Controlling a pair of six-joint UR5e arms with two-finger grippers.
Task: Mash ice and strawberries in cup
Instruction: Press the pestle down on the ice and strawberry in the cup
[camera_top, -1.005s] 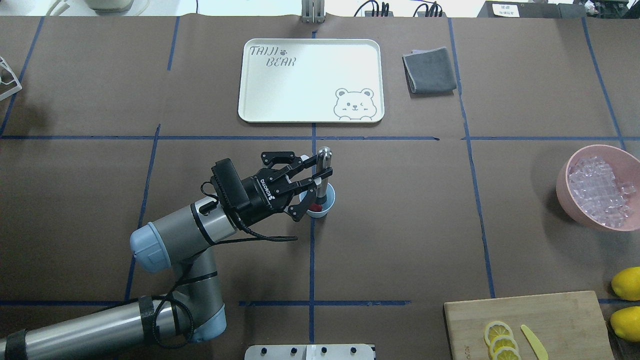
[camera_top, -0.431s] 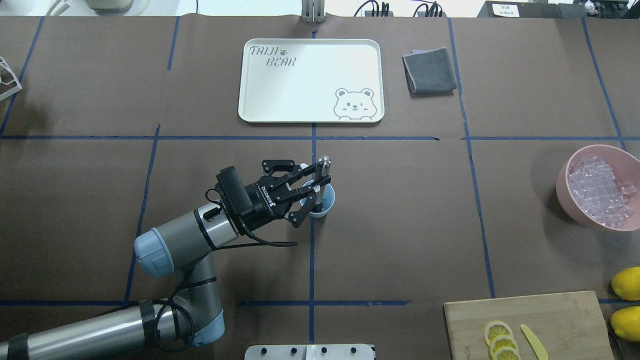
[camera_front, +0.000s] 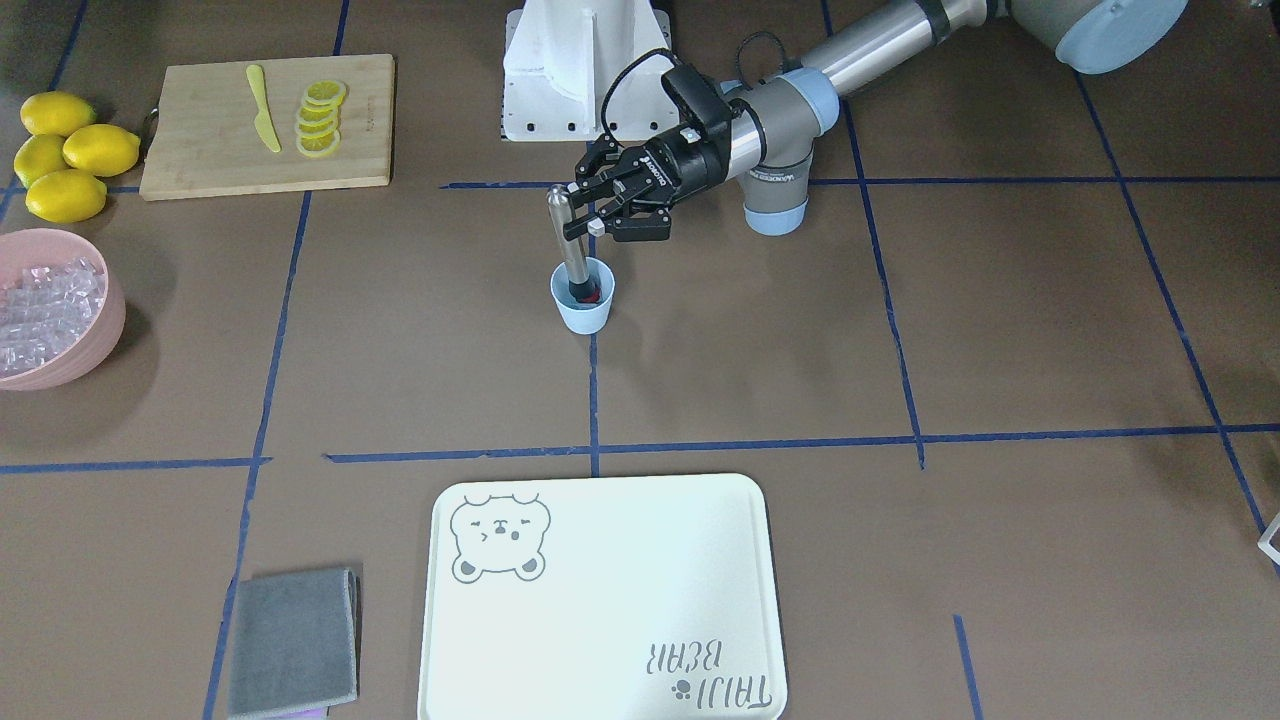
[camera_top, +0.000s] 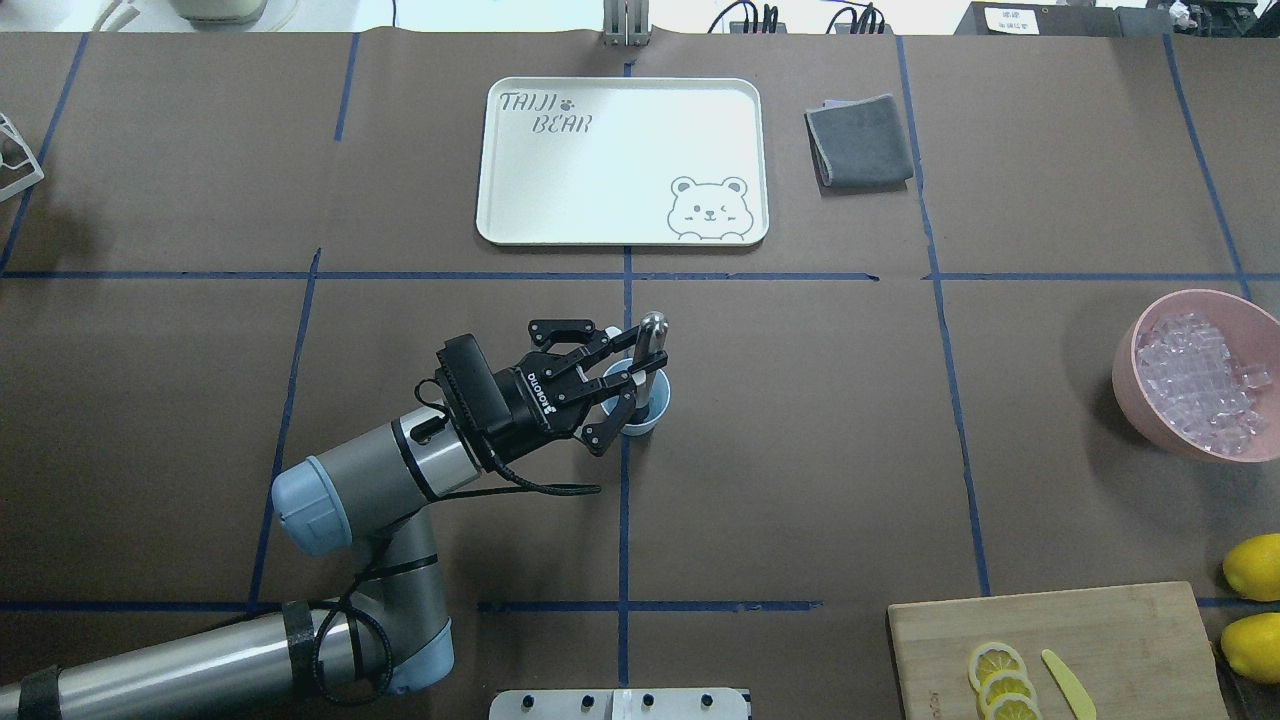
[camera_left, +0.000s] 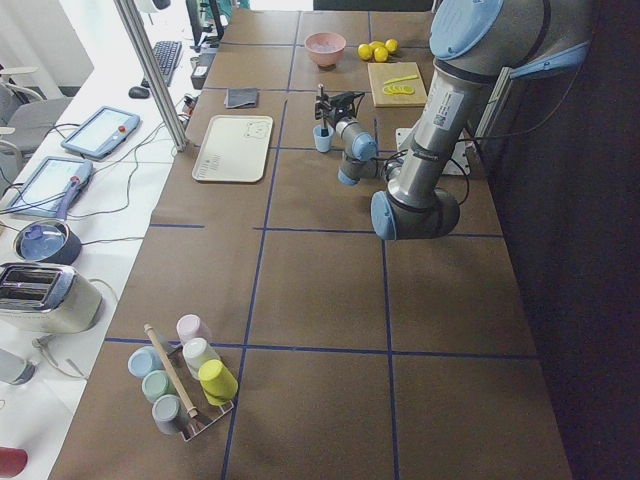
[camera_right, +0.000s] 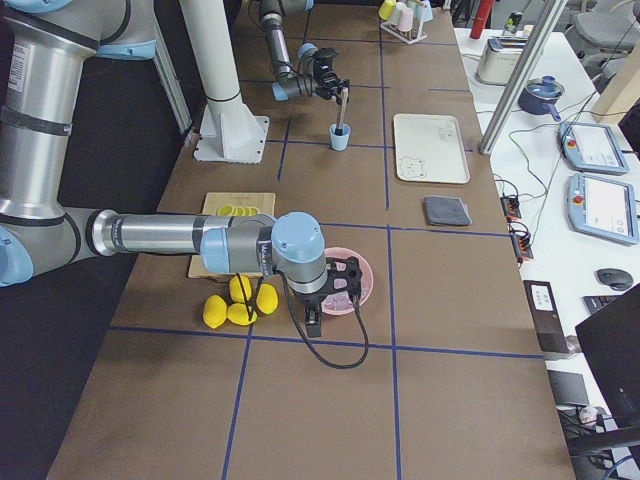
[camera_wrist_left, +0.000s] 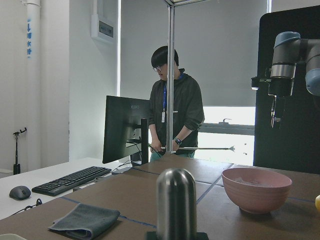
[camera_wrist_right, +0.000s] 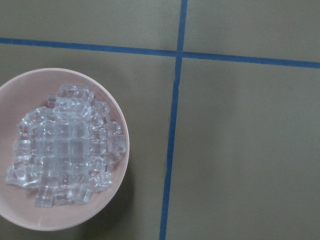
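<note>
Slim silver metal muddler (camera_top: 650, 342) stands near upright, long axis vertical, domed end up, working end down inside the small light blue plastic cup (camera_top: 653, 410). Cup is upright, mouth up, on a blue tape line near the middle of the brown paper-covered bench (camera_top: 800, 450). Left jaws are clamped on the muddler's shaft just below the dome, reaching in from the side.

Front-facing view shows what overhead can't: a small red strawberry (camera_front: 594, 296) in the cup, against the muddler's foot. Overhead, the jaws cover most of the cup's inside. Ice in the cup: can't tell. Clear ice cubes (camera_wrist_right: 65, 150) are heaped in a wide pink bowl (camera_wrist_right: 102, 197), well apart at the bench's right end; the right wrist view looks straight down on it. Right jaws hang over that bowl in the right side view, too small to tell how far apart they stand.

Left wrist view gets only the dome, plus a folded grey cloth (camera_wrist_left: 85, 220) and a person (camera_wrist_left: 175, 115) standing by a black monitor (camera_wrist_left: 125, 127). Cream bear-print tray (camera_top: 620, 150) lies beyond the cup. Blue tape grids the bench; tablets (camera_left: 100, 130) and a toaster (camera_left: 45, 295) sit on a white desk alongside.
</note>
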